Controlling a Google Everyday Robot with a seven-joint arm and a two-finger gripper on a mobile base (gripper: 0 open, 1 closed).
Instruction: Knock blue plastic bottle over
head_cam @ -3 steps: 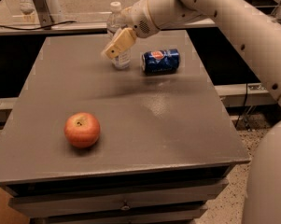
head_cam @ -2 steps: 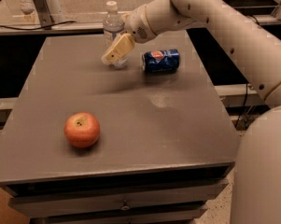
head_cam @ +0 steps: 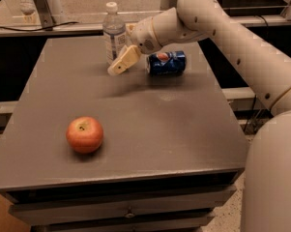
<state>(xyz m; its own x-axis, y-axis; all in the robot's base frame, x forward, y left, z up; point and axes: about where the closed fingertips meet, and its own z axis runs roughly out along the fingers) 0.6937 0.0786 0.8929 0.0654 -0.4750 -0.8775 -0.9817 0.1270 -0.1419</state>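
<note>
The blue plastic bottle point(head_cam: 114, 35) is still standing upright at about 11 o'clock on the grey table point(head_cam: 183, 129). The gripper point(head_cam: 118, 67) is hanging just beside the bottle's base, on its 5 o'clock side, having dropped lower toward the tabletop than a moment ago. It is open, and it is carrying nothing. The Pepsi can point(head_cam: 167, 63) is lying on its side at 3 o'clock of the gripper, and the red apple point(head_cam: 84, 134) is sitting at 8 o'clock. Nothing is toppling yet, so the push is probably still coming.
</note>
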